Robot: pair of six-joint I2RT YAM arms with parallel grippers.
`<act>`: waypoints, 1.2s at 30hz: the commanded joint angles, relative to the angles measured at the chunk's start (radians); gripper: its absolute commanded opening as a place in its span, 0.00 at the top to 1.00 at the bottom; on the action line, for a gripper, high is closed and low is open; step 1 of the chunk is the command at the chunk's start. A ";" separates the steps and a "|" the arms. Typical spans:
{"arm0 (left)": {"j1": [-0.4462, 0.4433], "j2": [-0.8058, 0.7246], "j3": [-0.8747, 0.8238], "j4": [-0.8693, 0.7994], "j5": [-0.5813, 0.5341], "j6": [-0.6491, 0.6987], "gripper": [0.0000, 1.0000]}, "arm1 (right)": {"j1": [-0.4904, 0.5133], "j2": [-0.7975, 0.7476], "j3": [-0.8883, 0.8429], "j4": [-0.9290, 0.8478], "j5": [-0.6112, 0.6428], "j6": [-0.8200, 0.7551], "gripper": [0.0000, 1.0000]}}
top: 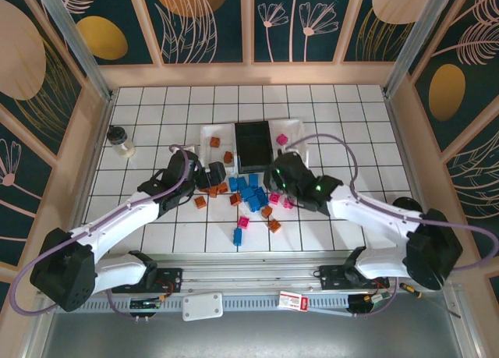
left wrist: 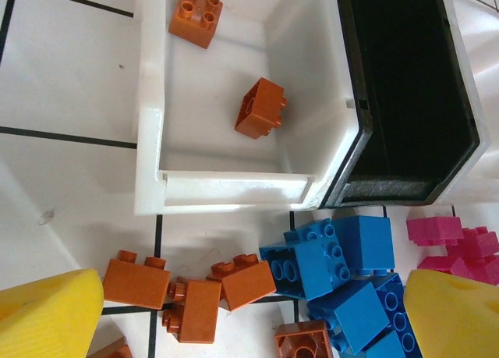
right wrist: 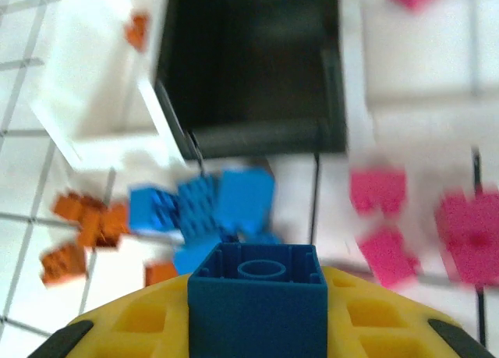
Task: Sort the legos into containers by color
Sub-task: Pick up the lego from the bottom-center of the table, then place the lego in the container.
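The black tray [top: 253,143], long axis 12 to 6, stands between two white trays [top: 206,143]. Loose legos [top: 248,196] lie at its 6. The left gripper [left wrist: 253,311] gapes empty. The right gripper [right wrist: 256,315] clamps a blue brick [right wrist: 256,292], hollow underside upward.

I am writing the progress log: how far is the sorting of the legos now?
Done: two orange bricks lie in the left white tray, one pink brick in the right white tray. In hand: the right gripper holds a blue brick; the black tray looks empty. Remaining: the mixed pile on the table.
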 commanded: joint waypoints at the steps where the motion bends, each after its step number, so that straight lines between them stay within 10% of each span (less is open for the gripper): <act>1: -0.003 -0.027 -0.012 -0.042 -0.031 0.008 0.02 | -0.049 0.141 0.109 0.092 -0.008 -0.107 0.84; 18: -0.002 -0.134 -0.016 -0.146 -0.051 0.001 0.02 | -0.156 0.729 0.574 0.109 -0.032 -0.104 0.85; 32: -0.003 -0.135 -0.013 -0.182 -0.081 0.007 0.02 | -0.159 0.889 0.732 0.231 -0.022 -0.004 0.84; 36: -0.003 -0.139 -0.011 -0.188 -0.070 0.005 0.02 | -0.158 0.917 0.775 0.207 -0.022 0.006 0.68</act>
